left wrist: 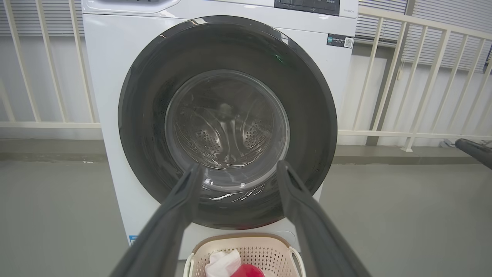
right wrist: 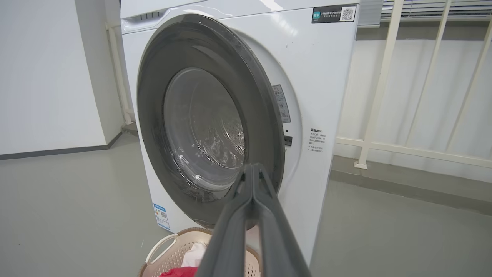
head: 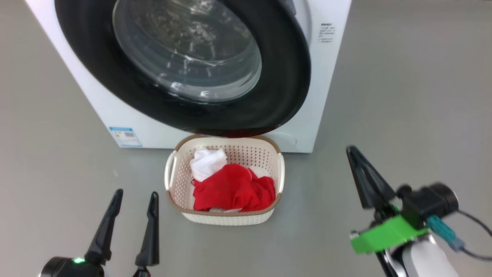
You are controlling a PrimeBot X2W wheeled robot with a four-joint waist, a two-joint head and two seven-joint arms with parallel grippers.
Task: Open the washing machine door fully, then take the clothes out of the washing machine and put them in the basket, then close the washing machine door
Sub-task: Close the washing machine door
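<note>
Here's the washing machine, white and square on the grey floor, and the washing machine door is not quite home. From the right wrist view its black rim stands out from the front on the latch side, a sliver of the white recess showing behind it. Through the glass bowl the steel drum shows.

Down in front sits the basket, tucked just under the door's lower edge, and the clothes are in it: a red heap towards the near side, a white piece behind it at the left.

Left pincer is low at the left, just beside the basket's left handle but apart from it, fingers spread wide, holding nothing. Its wrist view frames the door glass between the two fingers.

Right pincer is off to the right, well apart from the basket, fingers pressed together to a single point with nothing between them. Its wrist view has that point aimed at the door's lower right rim, short of it.
</note>
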